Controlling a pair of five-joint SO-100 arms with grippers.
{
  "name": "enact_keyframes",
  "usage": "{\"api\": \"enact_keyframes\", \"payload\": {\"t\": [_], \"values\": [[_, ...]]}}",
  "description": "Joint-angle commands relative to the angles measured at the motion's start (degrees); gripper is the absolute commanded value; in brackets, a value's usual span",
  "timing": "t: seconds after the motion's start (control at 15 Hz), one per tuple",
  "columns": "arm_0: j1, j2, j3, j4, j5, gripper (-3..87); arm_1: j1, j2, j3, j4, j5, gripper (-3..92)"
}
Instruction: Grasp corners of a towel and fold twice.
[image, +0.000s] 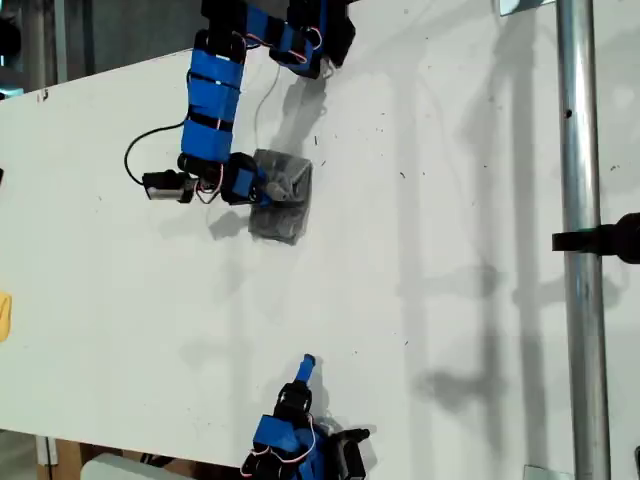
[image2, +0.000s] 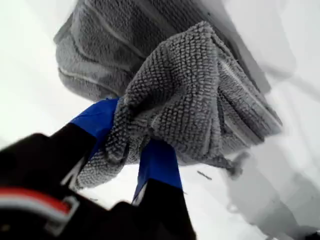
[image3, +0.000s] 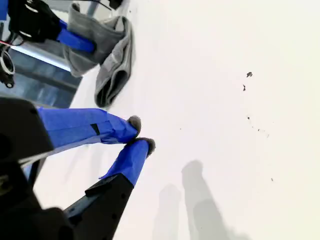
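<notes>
The grey ribbed towel lies folded into a small bundle on the white table, towards the exterior view's upper left. My first gripper is shut on a bunched fold of the towel, which drapes over both blue fingers and is lifted slightly off the rest of the cloth. Which corner it holds is hidden in the folds. My second gripper hovers near the table's front edge in the exterior view, well apart from the towel. Its blue fingertips are closed together on nothing.
A small yellow thing lies at the exterior view's left edge. A vertical metal pole with a black clamp stands at that view's right. A black cable loops beside the first arm.
</notes>
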Motion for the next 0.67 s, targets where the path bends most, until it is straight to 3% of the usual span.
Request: {"api": "enact_keyframes", "payload": {"t": [0.0,0.07,0.13,0.27,0.33,0.47,0.6], "values": [[-0.26,0.26,0.79,0.70,0.18,2.3,-0.35,-8.53,-6.24,-3.43,-0.88,-0.2],[-0.18,0.26,0.79,0.79,0.09,2.3,-0.26,-10.02,-6.24,-3.87,-0.88,5.5],[-0.18,0.26,0.79,0.79,0.00,2.4,0.09,-9.67,-7.12,-3.43,-0.88,20.4],[-0.26,0.26,0.79,0.79,0.09,2.6,1.49,-1.93,-10.20,-3.43,-3.60,37.0],[-0.26,0.26,0.79,0.79,0.00,2.7,2.55,5.10,-10.46,-6.59,-8.53,55.9],[-0.18,0.26,0.88,0.88,-0.53,2.9,6.24,20.57,-10.20,-9.14,-12.04,55.1],[-0.18,0.26,0.88,1.23,-1.41,3.0,10.99,35.60,-4.48,-11.78,-13.36,47.6]]}}
